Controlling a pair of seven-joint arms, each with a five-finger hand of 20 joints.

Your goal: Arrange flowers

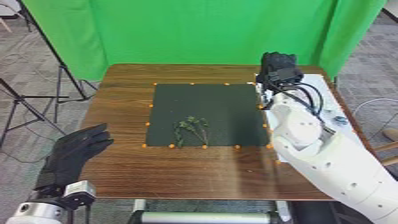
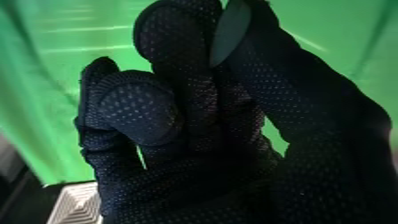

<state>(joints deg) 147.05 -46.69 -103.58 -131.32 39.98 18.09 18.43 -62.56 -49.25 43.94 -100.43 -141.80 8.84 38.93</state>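
Flowers [image 1: 191,126], or rather leafy green sprigs, lying flat on dark mat [image 1: 204,100]. Position: near half of mat, left of its midline, leafy heads pointing to mat's middle, stems to its near edge. Loosely fanned, stems close together. Exact count: can't tell.

Around mat: orange markers [image 1: 205,146] spaced along the edges. Just right of mat: white panel [image 1: 317,81] with small grey round item [image 1: 340,120] on it, purpose unclear. Under mat: brown table [image 1: 178,175].

Right hand [image 1: 278,64]: just beyond mat's far right corner. Fingers curled, thumb and a finger apparently pinching flat dull-green leaf-like piece [image 2: 230,32]. Rest of that piece hidden by glove, so can't tell whether stem, bloom or loose leaf.

Left hand [image 1: 78,146]: left of mat, well apart from it. Fingers released, relaxed, nothing grasped. Probably on standby.

Step in hand, best guess: early placing, with first greenery down and another piece in right hand's grasp. Far from done.

Next: bring pinched piece in over mat, line up stem with stems already there, lower beside or lightly over them, then ease off thumb. Light pinch needed, thin stems likely to bend or roll. Watch for dragging glove across laid sprigs.
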